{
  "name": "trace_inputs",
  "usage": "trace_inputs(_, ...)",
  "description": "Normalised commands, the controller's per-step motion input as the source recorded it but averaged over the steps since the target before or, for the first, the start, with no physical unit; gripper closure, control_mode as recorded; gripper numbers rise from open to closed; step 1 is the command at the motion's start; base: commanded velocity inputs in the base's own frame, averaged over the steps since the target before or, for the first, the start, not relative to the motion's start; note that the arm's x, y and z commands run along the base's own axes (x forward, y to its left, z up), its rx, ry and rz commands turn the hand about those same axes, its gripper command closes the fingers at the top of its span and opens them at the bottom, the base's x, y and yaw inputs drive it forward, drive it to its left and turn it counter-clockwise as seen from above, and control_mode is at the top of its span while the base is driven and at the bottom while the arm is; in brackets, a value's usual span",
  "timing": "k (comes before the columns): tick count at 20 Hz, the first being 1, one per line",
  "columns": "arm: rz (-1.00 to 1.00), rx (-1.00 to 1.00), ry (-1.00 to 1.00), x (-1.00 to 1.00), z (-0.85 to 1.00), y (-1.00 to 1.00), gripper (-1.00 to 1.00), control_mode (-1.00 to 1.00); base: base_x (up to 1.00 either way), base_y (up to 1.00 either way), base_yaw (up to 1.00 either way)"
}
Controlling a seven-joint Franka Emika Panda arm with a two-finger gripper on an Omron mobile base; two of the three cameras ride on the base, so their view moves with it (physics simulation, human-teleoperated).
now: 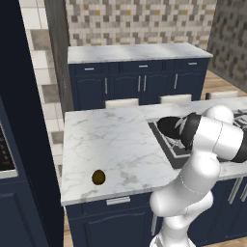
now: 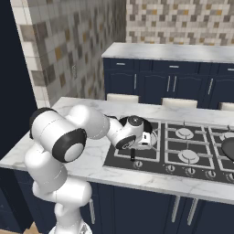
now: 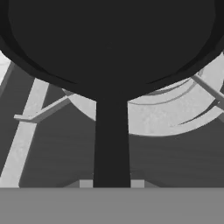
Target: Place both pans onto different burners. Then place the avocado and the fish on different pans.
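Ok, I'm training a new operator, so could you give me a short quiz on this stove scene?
1. True or false: the avocado lies on the marble counter, outside any pan.
2. The hand is shut on: A) a pan's handle, B) the avocado, C) a stove knob.
3. What sits directly below the held pan?
Key: 1 true; 2 A; 3 a burner.

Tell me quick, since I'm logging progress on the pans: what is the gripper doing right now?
Gripper: shut on the handle of a pan that sits over the large burner.
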Motion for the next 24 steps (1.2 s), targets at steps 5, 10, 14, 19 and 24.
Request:
trace_inputs(5,0.0,0.0,0.01,0.14,-0.01,-0.48,1.0,-1.0,0.0,0.0,0.0)
trace_inputs(10,0.0,0.0,0.03,0.27,-0.03,-0.17,1.0,-1.0,0.0,0.0,0.0)
trace_inputs(14,0.0,0.0,0.05,0.03,-0.17,0.0,1.0,-1.0,0.0,0.0,0.0)
trace_inputs(19,0.01,0.0,0.06,0.0,-0.34,0.0,1.0,-1.0,0.0,0.0,0.0)
trace_inputs(24,0.01,0.0,0.07,0.0,-0.48,0.0,1.0,-1.0,0.0,0.0,0.0)
